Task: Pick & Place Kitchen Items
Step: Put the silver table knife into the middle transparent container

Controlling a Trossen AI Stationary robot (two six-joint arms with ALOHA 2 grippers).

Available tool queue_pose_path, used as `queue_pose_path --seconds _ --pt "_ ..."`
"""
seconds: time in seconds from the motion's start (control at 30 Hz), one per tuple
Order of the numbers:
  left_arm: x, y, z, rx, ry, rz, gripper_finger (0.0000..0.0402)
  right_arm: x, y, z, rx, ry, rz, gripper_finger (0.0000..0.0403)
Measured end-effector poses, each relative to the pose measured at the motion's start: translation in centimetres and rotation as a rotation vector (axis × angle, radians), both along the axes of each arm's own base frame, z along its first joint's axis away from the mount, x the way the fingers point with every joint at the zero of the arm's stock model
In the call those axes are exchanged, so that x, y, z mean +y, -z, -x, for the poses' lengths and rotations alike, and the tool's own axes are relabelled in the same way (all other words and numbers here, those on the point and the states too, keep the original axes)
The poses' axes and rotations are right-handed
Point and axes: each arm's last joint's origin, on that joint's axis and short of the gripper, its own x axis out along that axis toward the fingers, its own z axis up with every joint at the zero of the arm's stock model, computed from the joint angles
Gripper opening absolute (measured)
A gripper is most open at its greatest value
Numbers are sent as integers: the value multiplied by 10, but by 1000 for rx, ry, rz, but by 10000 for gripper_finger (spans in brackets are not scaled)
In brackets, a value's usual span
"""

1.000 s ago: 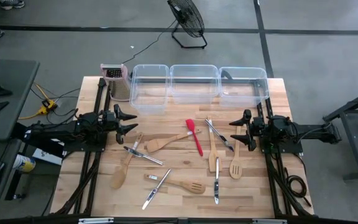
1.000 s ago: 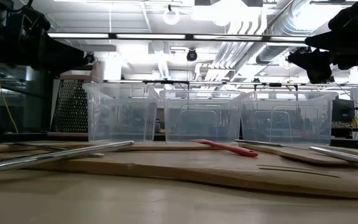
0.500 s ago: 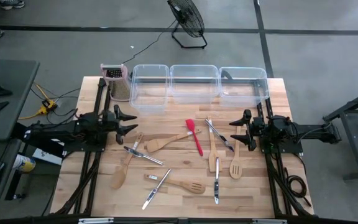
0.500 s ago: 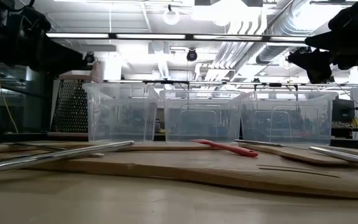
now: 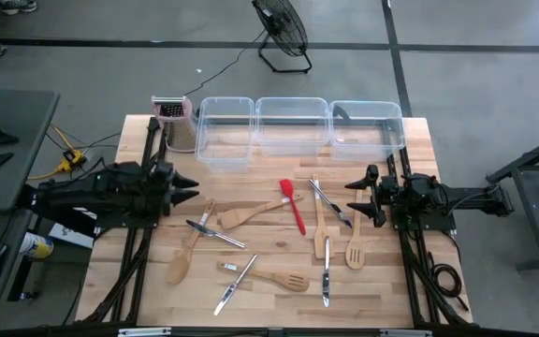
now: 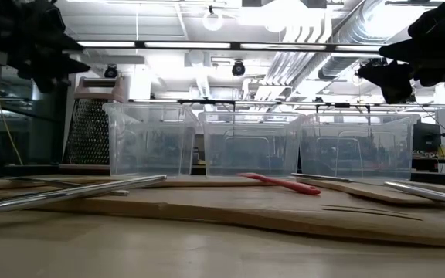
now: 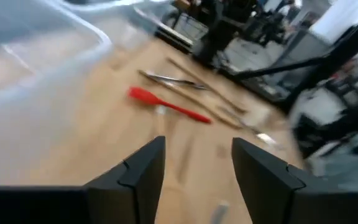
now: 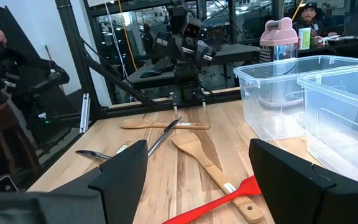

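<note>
Left gripper point(image 5: 187, 187) open, empty, near table knife; right gripper point(image 5: 356, 197) open, idle. Utensils scattered below tubs point(image 5: 292, 131). Risk: overlapping wooden spoon point(image 5: 187, 254) dragged along during knife grab.

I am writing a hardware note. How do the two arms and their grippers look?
Both arms are dark, nearly black, with jointed links. The left gripper and right gripper each end in two pointed dark fingers, broad and angular seen from the wrist. A black cable loops by the right arm's base. No markings are visible.
</note>
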Motion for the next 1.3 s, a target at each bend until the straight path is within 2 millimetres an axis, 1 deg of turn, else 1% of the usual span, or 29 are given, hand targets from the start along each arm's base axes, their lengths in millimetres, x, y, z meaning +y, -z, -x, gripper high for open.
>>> queue_pose_path --seconds 0.07,0.17,0.33,0.5,0.67,0.9,1.03,1.1,1.2,1.3 --pt "-2 -4 0 25 32 104 184 0 0 0 0 0 0 275" --pt "-5 -6 -3 111 107 269 184 0 0 0 0 0 0 275" --pt "-8 -12 -15 208 219 343 184 0 0 0 0 0 0 275" --pt "-13 -21 -31 297 337 305 184 0 0 0 0 0 0 275" --pt "-21 -29 -46 429 407 257 184 0 0 0 0 0 0 275" --pt "-29 -28 -67 599 473 184 184 0 0 0 0 0 0 275" --pt "-32 -30 -80 641 499 146 184 0 0 0 0 0 0 275" --pt "-32 -30 -85 676 467 139 184 0 0 0 0 0 0 275" --pt "-30 -24 -89 765 316 200 184 0 0 0 0 0 0 275" --pt "-27 -21 -88 817 175 255 184 0 0 0 0 0 0 275"
